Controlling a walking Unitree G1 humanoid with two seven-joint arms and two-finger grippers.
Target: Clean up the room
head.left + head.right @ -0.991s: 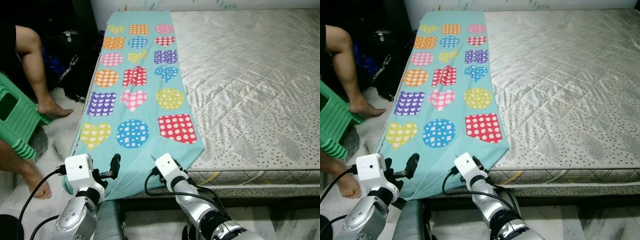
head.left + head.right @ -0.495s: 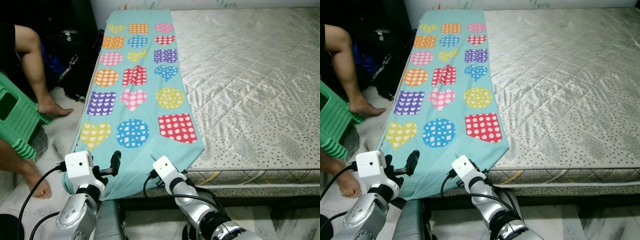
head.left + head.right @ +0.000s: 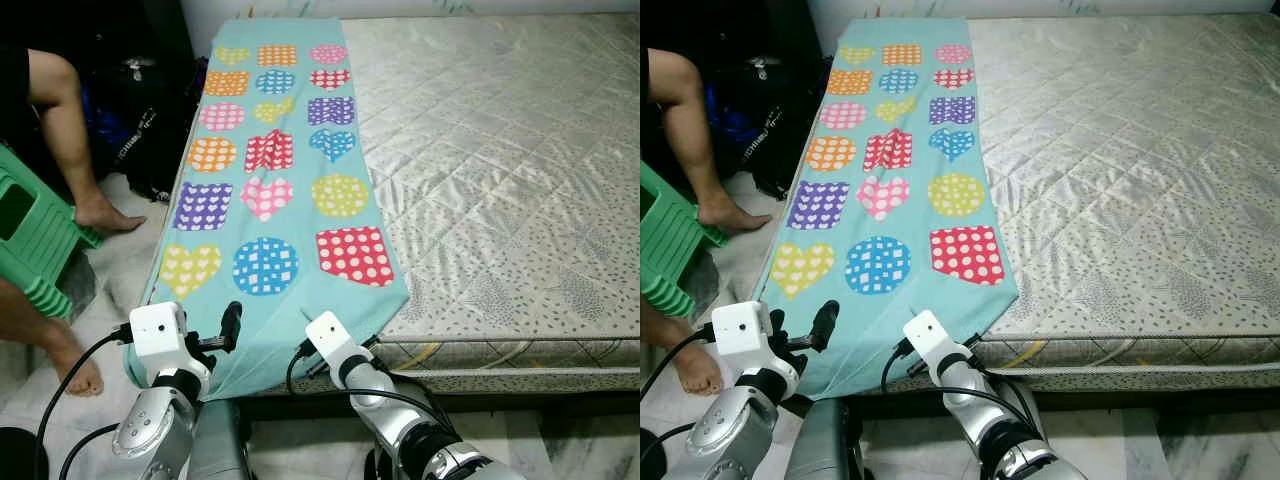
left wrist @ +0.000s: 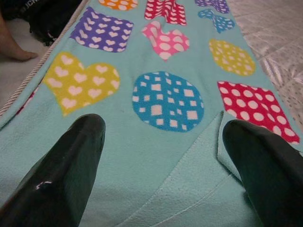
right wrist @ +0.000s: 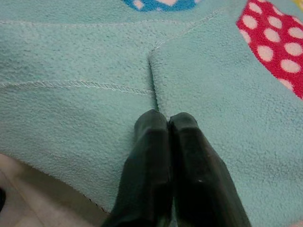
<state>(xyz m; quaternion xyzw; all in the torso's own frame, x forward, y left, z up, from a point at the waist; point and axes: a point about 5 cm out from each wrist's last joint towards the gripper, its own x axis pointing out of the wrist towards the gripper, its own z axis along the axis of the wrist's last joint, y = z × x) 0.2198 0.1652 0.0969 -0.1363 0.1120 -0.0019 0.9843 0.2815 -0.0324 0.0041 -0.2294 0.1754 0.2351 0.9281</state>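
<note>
I stand at the foot of the mattress (image 3: pixel 500 180), where a turquoise fleece blanket (image 3: pixel 270 190) printed with dotted hearts, circles and squares lies in a long strip down its left side, its long axis running straight away from me toward the far wall and its near hem spilling over the mattress edge right in front of my arms. My right fingers (image 5: pixel 165 156) are pressed together with a fold of the blanket's near edge pinched between them, just below the red dotted square (image 3: pixel 354 255). My left fingers (image 4: pixel 85 156) are spread wide apart, hovering well above the hem near the yellow heart (image 3: pixel 190 270), holding nothing. So the cloth lies forward of both hands, and the loose left corner is nearest my left arm; I judge that the next step calls for closing there so both near corners can be lifted together for folding. To my left a person's bare legs (image 3: pixel 70 150) and a green plastic stool (image 3: pixel 30 240) stand on the floor, near the blanket's hanging edge, so I should avoid swinging wide that way.
</note>
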